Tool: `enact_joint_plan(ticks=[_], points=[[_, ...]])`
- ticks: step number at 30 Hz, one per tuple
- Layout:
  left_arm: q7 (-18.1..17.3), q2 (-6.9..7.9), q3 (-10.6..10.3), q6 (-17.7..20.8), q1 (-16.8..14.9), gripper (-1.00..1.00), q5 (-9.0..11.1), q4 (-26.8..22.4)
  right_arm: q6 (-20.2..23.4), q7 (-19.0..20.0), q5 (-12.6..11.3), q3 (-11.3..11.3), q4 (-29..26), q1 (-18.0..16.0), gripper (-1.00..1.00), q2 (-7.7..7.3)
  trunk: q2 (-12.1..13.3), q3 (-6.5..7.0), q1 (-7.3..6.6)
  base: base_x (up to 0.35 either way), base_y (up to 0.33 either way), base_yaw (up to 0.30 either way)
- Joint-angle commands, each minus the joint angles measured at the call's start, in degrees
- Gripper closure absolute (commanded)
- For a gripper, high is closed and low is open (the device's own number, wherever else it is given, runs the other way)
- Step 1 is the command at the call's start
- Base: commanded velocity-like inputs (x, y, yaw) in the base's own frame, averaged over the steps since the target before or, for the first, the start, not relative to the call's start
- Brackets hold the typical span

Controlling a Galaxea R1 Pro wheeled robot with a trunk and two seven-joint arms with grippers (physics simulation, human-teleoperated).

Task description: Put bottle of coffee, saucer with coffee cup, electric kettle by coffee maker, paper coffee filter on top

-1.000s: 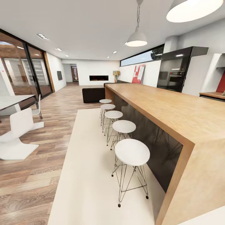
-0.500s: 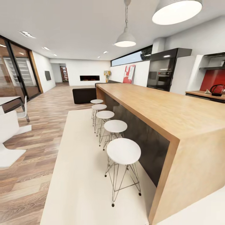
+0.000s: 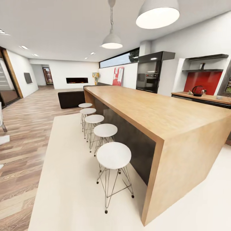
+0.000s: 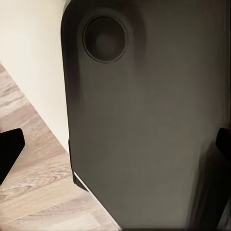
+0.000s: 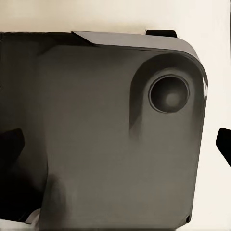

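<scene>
Both grippers are hanging wide apart and gripping nothing, the left gripper (image 4: 115, 144) and right gripper (image 5: 115, 139) each pointing down over the robot's dark base (image 4: 144, 125). Far right, the electric kettle (image 3: 198, 90) is sitting on the kitchen countertop (image 3: 205, 97); it is probably rigid, smooth-walled and fairly heavy, so its black handle is looking like the safest grip

The room is bright and evenly lit — two white dome pendant lamps (image 3: 157, 13) glow above the long orange-brown wooden bar (image 3: 160, 115), with small recessed ceiling spots beyond it. Shadows under the round white wire-legged stools (image 3: 113, 156) beside the bar are faint. Straight lines bow toward the frame edges. Both wrist views are soft and dim — the dark grey robot base panel (image 4: 144, 120) is blurred.
</scene>
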Motion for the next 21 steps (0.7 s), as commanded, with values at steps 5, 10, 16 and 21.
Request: enact_joint_plan(ticks=[5,10,16,21], points=[[0.01,-0.01,0.08,-0.03,-0.01,-1.00,0.01,-0.02,-0.03,0.01,0.02,-0.02,0.02,-0.04,-1.00,0.01,1.99,0.78,-1.11,0.000,0.000,-0.287],[0.01,0.07,0.04,-0.04,-0.01,-1.00,0.07,-0.02,-0.03,0.01,0.02,-0.02,0.02,-0.04,-1.00,0.01,4.00,1.51,-2.21,0.000,0.000,-0.286],[0.01,0.08,0.03,-0.09,-0.01,-1.00,0.09,-0.02,0.03,0.01,0.02,-0.02,-0.14,-0.04,-1.00,-0.07,6.40,2.37,-3.52,0.000,0.000,-0.286],[0.01,0.08,0.03,-0.09,-0.01,-1.00,0.05,-0.02,0.03,0.01,0.02,-0.02,-0.15,-0.04,-1.00,-0.08,8.41,3.08,-4.62,0.000,0.000,-0.286]])
